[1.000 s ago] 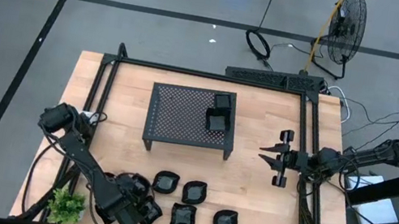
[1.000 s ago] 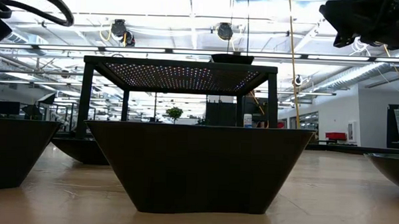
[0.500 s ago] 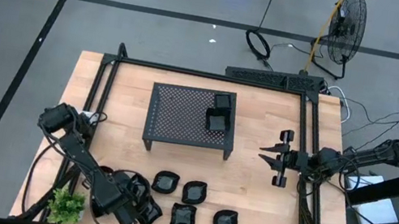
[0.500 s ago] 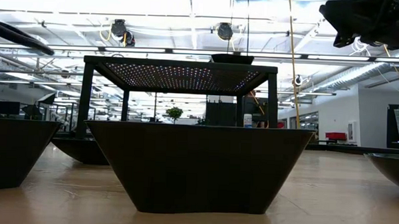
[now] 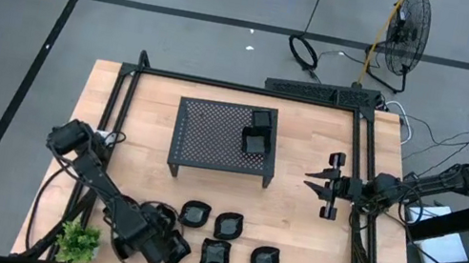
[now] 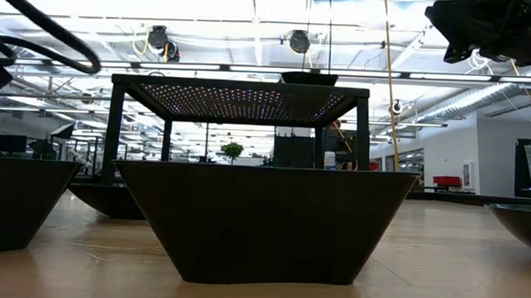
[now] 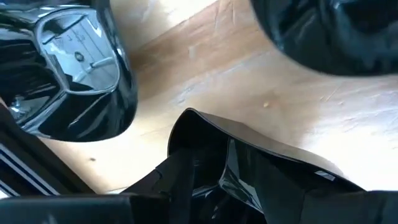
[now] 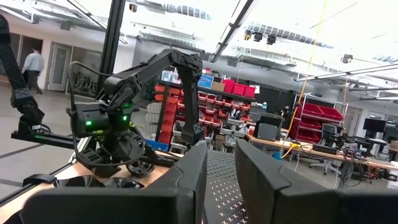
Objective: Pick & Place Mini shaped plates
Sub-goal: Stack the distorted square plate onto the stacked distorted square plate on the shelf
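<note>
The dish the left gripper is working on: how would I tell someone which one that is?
Start at the black perforated rack in the middle of the table, then go to the near edge, where loose mini plates lie in a cluster. It is the leftmost one, next to the green plant, under the left gripper.

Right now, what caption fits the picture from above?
Left gripper low among mini plates at the table's near edge; two plates on the rack.
</note>
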Motion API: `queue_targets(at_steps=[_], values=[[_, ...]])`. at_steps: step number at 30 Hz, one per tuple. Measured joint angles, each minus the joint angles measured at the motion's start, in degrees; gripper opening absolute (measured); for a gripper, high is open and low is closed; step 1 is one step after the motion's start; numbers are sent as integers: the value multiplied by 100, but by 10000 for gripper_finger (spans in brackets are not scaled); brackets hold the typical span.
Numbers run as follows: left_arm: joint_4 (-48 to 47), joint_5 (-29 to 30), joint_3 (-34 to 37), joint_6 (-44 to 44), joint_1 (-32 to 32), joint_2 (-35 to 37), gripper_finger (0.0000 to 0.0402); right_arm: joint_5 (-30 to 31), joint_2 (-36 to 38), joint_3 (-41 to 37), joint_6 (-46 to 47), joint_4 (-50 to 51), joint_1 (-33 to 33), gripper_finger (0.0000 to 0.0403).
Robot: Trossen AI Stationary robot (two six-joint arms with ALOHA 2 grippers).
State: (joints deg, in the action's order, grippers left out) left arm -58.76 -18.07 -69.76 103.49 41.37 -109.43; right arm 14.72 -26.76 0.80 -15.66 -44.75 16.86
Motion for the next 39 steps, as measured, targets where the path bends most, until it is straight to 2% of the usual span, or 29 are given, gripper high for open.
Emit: queue_targets(at_steps=[10,20,28,39], values=[[-27,221,-142,-345,-259,2,159,0,2,0,1,0,0,75],[-563,654,-436,-93,-248,367,159,-2,0,0,2,39,0,75],[-547,362,-435,826,18,407,159,-2,2,0,4,42,0,75],[-429,513,-226,2033,489,404,159,-2,2,0,129,42,0,75]])
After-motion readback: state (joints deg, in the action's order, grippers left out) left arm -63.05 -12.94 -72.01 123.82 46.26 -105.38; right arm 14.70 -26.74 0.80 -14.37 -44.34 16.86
